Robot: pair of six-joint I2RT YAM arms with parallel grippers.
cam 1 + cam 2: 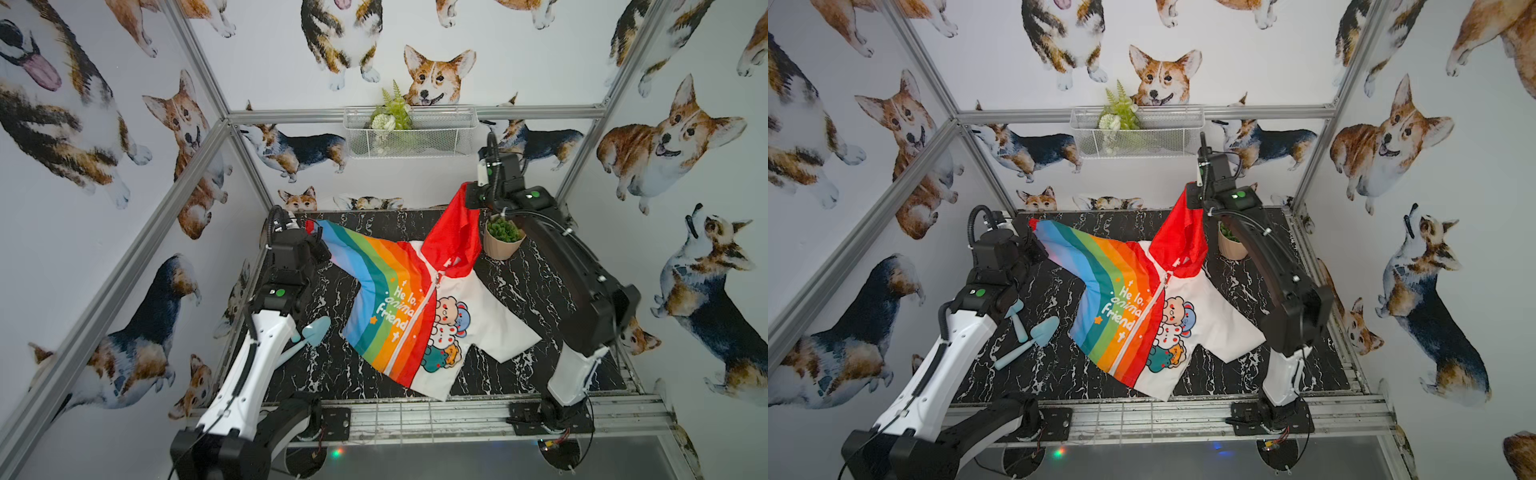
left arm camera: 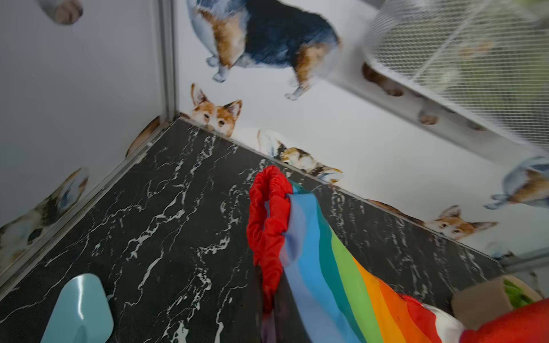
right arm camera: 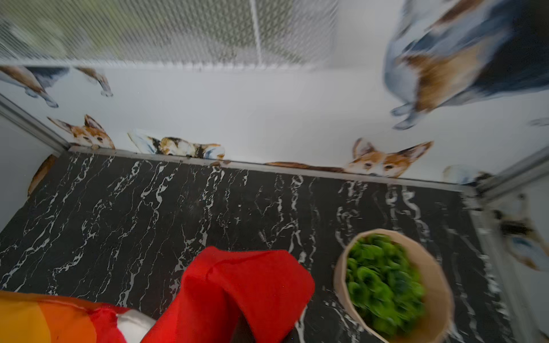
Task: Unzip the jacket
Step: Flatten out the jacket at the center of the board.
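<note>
Over table [image 1: 519, 291], jacket [image 1: 399, 316] lengthwise front-to-back, hood [image 1: 453, 232] rearward; left fingers [image 1: 320, 249] clamp sleeve [image 1: 345, 245], right fingers [image 1: 472, 195] clamp hood.

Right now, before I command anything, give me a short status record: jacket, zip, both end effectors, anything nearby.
jacket: body held up over the table, front up; rainbow sleeve and red hood lifted
zip: closed, pull at its top end by the hood
left end effector: shut on the rainbow sleeve near its red cuff
right end effector: shut on the hood tip
nearby: potted plant beside the hood; blue trowel left of the jacket
</note>
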